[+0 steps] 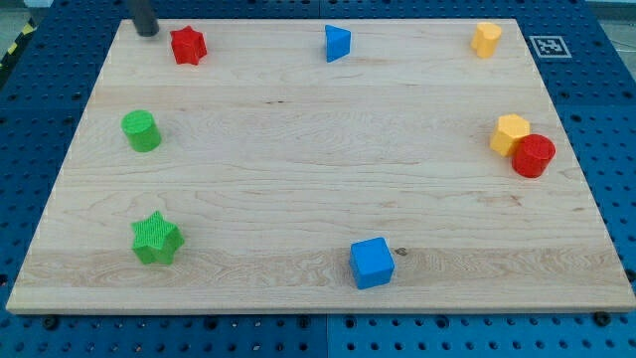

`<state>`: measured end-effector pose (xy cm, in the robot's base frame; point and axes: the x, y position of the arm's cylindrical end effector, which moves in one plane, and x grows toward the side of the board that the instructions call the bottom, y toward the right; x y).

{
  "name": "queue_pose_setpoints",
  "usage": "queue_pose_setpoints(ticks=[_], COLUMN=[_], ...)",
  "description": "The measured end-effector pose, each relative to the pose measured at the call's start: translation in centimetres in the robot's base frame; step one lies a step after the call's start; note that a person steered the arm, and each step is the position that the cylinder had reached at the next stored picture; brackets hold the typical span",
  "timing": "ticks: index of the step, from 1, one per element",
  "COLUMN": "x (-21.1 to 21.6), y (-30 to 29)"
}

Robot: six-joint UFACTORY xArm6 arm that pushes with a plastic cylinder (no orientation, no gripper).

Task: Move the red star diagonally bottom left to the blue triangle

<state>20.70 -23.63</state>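
The red star [187, 46] lies near the board's top left corner. The blue triangle [337, 43] lies at the top edge, near the middle, well to the right of the star. My tip [147, 30] stands at the top left, just left of and slightly above the red star, a small gap apart from it.
A green cylinder [141, 130] is at the left and a green star [156, 239] at the bottom left. A blue cube [372, 263] is at the bottom middle. A yellow block [486, 39] is at the top right. A yellow block [509, 133] touches a red cylinder [534, 155] at the right edge.
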Motion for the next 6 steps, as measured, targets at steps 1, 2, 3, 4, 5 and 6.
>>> queue_pose_setpoints(ticks=[1, 2, 3, 4, 5, 6], x=[1.4, 3.7, 2.0, 0.3, 1.5, 4.6], y=[6.3, 9.7, 5.7, 0.2, -1.9, 1.6])
